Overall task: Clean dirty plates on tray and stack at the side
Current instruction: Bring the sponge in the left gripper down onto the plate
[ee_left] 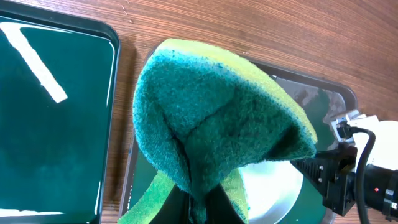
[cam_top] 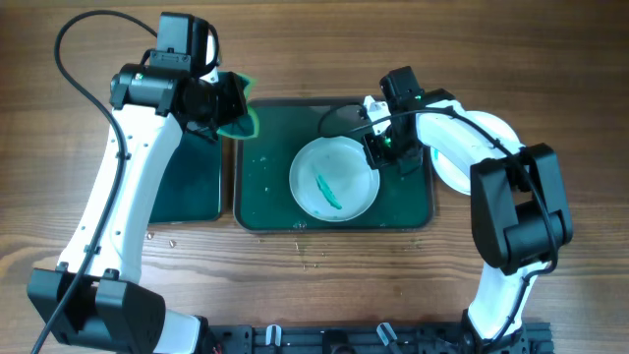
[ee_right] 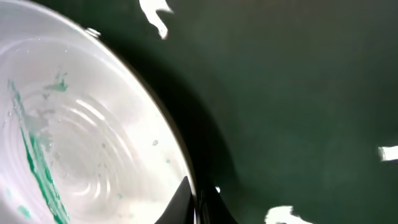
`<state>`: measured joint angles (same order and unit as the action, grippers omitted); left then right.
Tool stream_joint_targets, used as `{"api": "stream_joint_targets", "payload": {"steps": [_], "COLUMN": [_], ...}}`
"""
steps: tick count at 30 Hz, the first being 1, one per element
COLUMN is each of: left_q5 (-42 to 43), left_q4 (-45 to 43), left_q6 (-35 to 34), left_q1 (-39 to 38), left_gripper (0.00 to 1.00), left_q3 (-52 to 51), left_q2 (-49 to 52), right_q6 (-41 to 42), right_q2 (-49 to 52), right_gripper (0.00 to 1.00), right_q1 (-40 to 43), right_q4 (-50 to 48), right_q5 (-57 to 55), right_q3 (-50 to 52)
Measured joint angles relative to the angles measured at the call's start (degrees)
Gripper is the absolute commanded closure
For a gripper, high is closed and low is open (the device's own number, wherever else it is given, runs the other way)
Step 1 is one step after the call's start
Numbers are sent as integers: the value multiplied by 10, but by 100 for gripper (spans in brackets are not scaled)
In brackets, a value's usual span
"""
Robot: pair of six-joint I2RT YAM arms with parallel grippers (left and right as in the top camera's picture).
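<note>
Wooden table lies under both arms, with the tray at its middle. We see one plate on the tray, its teal streak unwiped, so we judge this one is yet to be cleaned. Just right of the tray sits white side crockery, which we take for plates already set down. The right arm hides most of it, so we cannot count them.

Our left gripper is clamped on a folded green cloth above the tray's far-left corner, apart from the plate. Our right gripper sits at the plate's right rim, fingers close together and apparently pinching it.

A smaller tray lies left of the main one, pale specks dot the wood in front, and a black cable loops over the tray's far edge, near the cloth's path.
</note>
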<state>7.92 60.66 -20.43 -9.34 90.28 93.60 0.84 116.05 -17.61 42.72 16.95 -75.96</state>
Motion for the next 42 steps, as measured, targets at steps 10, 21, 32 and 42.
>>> {"api": "stream_joint_targets", "payload": {"steps": [10,21,32,42], "left_q5": [0,0,0,0], "left_q4": [1,8,8,7], "left_q6": [0,0,0,0], "left_q1": [0,-12,-48,-68], "left_gripper": [96,96,96,96], "left_q3": [0,0,0,0], "left_q2": [3,54,84,105], "right_q6": [160,211,236,243], "right_q2": [0,-1,-5,-5], "right_gripper": [96,96,96,96], "right_q1": [0,-2,-3,-6], "right_q4": [8,-16,-42,-53], "right_q5": [10,18,41,43], "right_q3": [0,13,28,30]}}
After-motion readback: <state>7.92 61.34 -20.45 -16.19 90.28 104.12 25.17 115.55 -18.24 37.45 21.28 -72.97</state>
